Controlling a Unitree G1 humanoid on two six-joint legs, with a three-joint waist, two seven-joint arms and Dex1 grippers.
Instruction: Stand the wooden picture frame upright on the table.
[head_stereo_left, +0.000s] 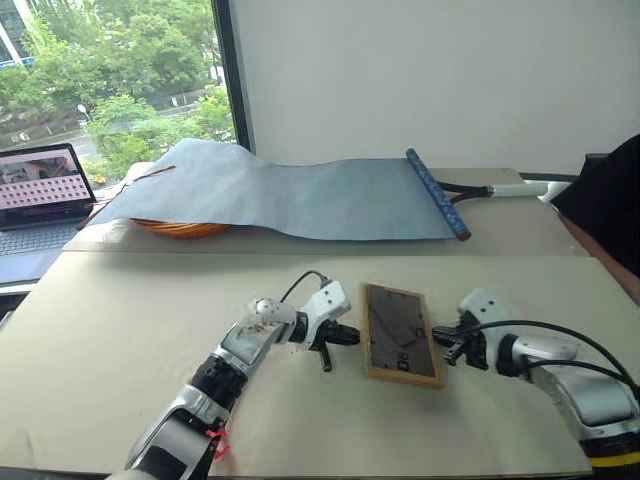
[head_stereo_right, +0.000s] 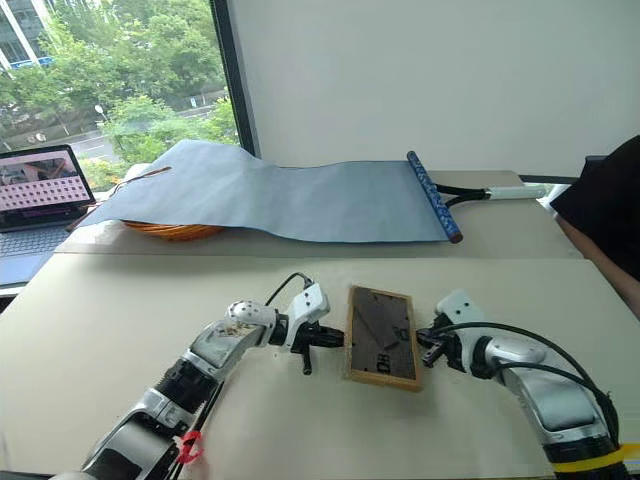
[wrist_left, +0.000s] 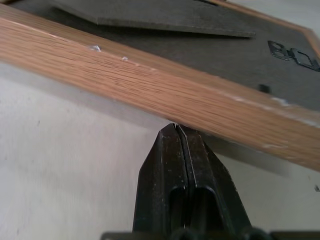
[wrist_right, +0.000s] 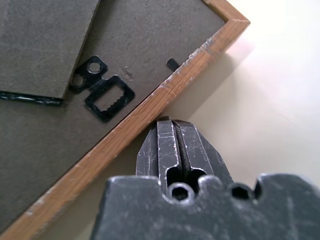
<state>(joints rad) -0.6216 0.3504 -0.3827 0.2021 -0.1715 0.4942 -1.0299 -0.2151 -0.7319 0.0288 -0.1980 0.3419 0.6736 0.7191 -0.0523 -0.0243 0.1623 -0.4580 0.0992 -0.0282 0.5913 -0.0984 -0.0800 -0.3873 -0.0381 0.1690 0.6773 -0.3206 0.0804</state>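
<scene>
The wooden picture frame (head_stereo_left: 402, 333) lies flat on the table (head_stereo_left: 120, 340), face down, its dark grey back and easel stand up. My left gripper (head_stereo_left: 352, 336) is shut, its tips at the frame's left long edge (wrist_left: 150, 85). My right gripper (head_stereo_left: 444, 335) is shut too, its tips against the frame's right long edge (wrist_right: 150, 112) near its middle. Neither holds anything. The picture side is hidden.
A grey-blue cloth mat (head_stereo_left: 290, 195) with a dark rolled end (head_stereo_left: 436, 193) lies across the back table over an orange basket (head_stereo_left: 180, 229). A laptop (head_stereo_left: 40, 190) stands far left. A person's dark sleeve (head_stereo_left: 610, 205) is at the right edge.
</scene>
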